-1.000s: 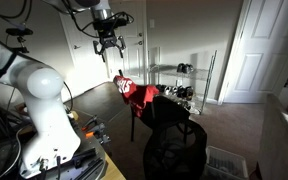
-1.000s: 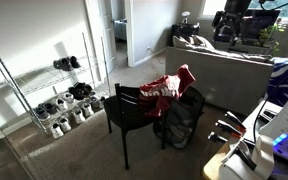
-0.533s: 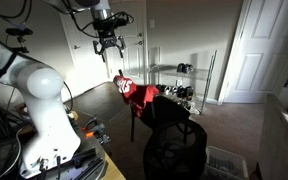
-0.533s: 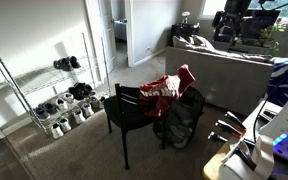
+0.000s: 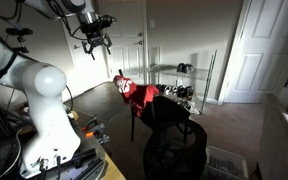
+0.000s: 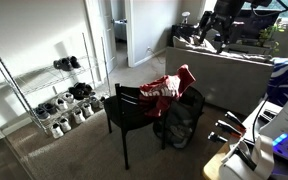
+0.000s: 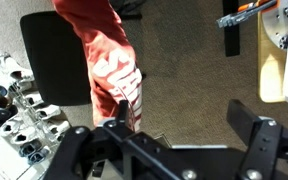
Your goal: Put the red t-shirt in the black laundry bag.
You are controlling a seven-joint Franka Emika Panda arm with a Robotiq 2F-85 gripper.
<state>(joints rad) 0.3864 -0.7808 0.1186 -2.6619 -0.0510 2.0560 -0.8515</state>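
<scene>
Barely begun: the red t-shirt (image 5: 134, 92) lies draped on the chair (image 6: 124, 108), outside the black laundry bag (image 5: 174, 150); the pincer (image 5: 92, 44) hangs open, empty, well above.

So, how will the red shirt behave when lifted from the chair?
Probably floppy: the shirt drapes over the chair in folds. It looks light, thin cloth, so one pinch should lift it, hanging long. It may drag on the chair.

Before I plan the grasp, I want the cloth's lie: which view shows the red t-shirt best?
The wrist view: the red t-shirt appears large, from above, draped on the black chair, white print visible. In both exterior views the t-shirt is only a small red shape on the chair, folds unclear.
</scene>
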